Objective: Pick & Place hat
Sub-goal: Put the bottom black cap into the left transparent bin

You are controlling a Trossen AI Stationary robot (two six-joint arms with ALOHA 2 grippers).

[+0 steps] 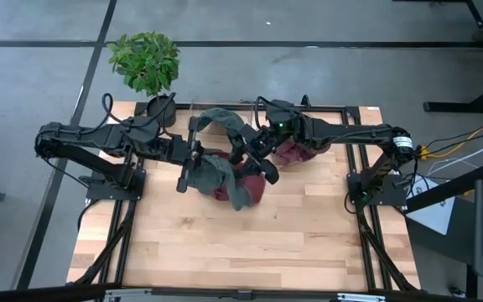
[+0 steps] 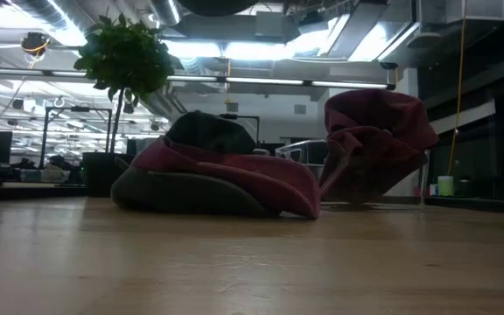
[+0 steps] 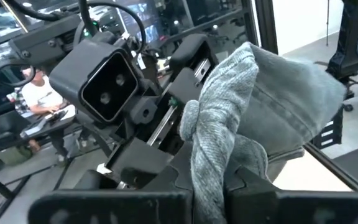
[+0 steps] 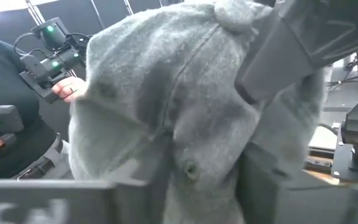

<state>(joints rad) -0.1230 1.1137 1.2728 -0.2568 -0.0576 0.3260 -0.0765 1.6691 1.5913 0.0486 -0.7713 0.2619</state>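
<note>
High view: both arms meet mid-counter (image 1: 309, 235), a grey hat (image 1: 225, 122) held between them above red hats (image 1: 246, 184); left end effector (image 1: 193, 155) clamped on its fabric; right end effector (image 1: 254, 144) half-closed on the crown; soft, light, floppy cloth, best pinched at brim.

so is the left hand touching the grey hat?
Touching. Left wrist view shows the left hand shut on the grey hat, its fabric bunched between the fingers.

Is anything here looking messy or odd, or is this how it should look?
Yes. The maroon hats lie crumpled mid-table rather than neatly set, one slumped on its side. A grey hat hangs twisted in the air, pinched by the left gripper with the right gripper at it too.
</note>
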